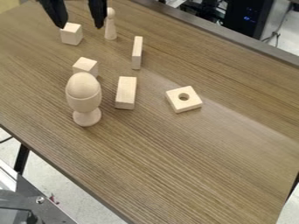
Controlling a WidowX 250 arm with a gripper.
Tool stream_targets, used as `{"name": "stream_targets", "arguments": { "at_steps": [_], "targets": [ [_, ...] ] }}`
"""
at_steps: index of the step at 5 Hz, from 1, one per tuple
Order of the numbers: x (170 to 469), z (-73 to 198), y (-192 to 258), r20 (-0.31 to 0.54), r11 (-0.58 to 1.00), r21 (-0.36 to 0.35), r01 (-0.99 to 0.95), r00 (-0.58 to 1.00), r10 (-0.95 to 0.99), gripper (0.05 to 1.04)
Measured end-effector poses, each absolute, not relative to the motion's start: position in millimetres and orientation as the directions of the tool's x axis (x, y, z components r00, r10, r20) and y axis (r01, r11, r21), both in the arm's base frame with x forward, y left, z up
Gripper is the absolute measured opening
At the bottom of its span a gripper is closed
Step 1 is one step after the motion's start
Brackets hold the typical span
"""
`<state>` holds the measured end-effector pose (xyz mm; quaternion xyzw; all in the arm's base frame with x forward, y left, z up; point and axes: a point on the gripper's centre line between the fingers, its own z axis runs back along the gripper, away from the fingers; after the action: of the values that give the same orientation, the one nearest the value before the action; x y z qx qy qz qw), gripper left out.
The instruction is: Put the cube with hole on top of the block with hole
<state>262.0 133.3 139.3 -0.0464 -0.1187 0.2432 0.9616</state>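
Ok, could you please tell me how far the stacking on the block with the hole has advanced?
Nothing looks done: the block with the hole lies flat, with nothing on top. Nothing is in hand: the gripper is open near the far cube. Left: grasp, carry and place. I see no hole in that one or the near cube.

a lab or technical workroom is suggested: at the far right, a black computer case [246,14] with blue lights is seen near loose cables [277,37], and at the near left, bolted metal equipment [51,211] is set beside the wood-grain tabletop [181,166], above pale, speckled floor [53,186].
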Motion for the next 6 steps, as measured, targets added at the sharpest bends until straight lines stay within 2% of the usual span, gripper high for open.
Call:
{"name": "stream_targets", "arguments": {
  "at_steps": [1, 2, 4, 5, 6],
  "targets": [
    [260.7, 130.6, 131.5, 0.175, 0.876, -0.149, -0.459, 0.859, 0.48, 0.996],
    [267.9, 120.9, 145.0, 0.149, 0.889, -0.086, -0.45, 0.876, 0.458, 0.996],
    [284.7, 118.5, 181.1, 0.134, 0.885, 0.09, -0.456, 0.886, 0.443, 0.996],
    [298.6, 115.9, 189.1, 0.144, 0.9, 0.076, -0.43, 0.898, 0.417, 0.996],
    [309.2, 105.7, 194.5, 0.139, 0.919, 0.033, -0.393, 0.912, 0.385, 0.996]
  ]
}}
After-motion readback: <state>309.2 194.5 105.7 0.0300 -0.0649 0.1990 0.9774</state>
